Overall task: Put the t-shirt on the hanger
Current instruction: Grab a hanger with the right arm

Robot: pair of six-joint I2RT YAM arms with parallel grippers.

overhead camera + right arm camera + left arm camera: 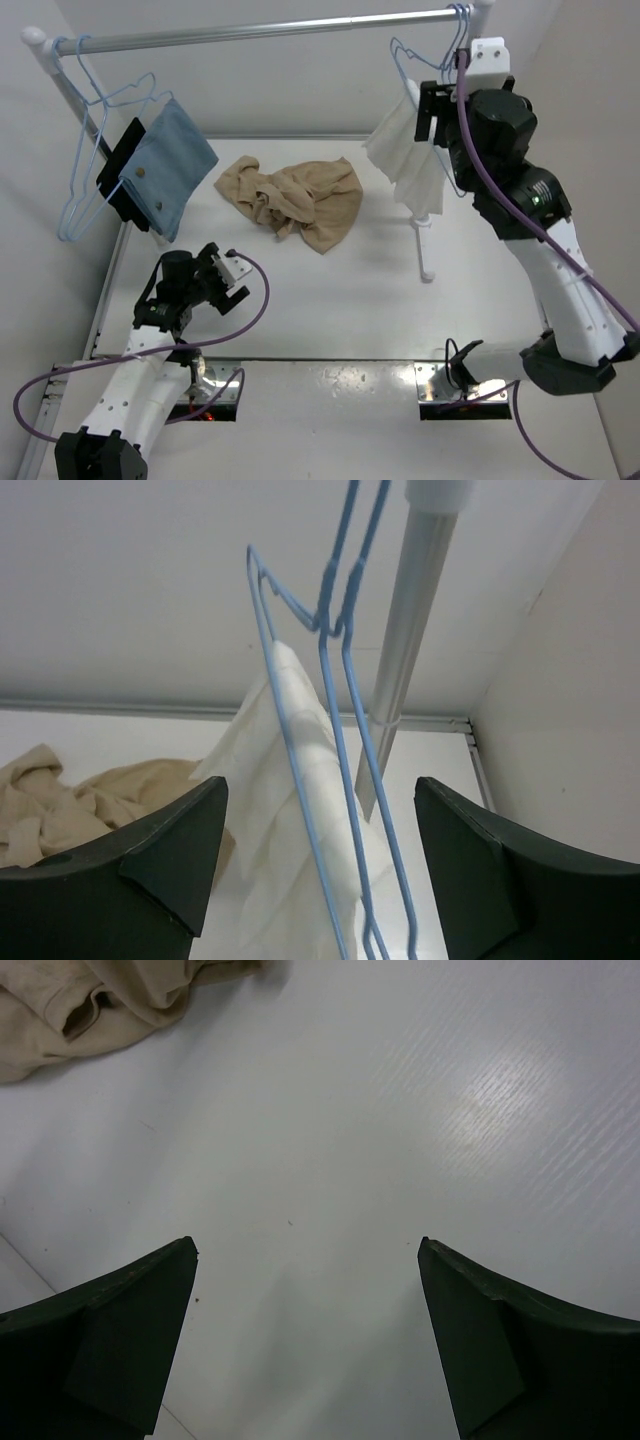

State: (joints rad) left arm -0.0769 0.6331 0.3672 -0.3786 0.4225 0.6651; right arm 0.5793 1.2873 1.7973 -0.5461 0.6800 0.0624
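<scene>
The tan t-shirt (300, 200) lies crumpled on the white table, far centre; it also shows in the left wrist view (80, 1000) and the right wrist view (90, 800). At the rail's right end hang light-blue wire hangers; one carries a white towel (290, 810), and the bare wires of the hanger (341, 761) run beside it. My right gripper (320, 780) is raised there (432, 110), open, its fingers on either side of those wires without touching them. My left gripper (222, 272) is open and empty (305, 1245), low over bare table, near-left of the shirt.
A metal rail (270, 28) spans the back on posts; the right post (425, 240) stands on the table. At the rail's left end hang a bare blue wire hanger (78, 190) and a blue denim cloth (165, 165). Walls close in on both sides.
</scene>
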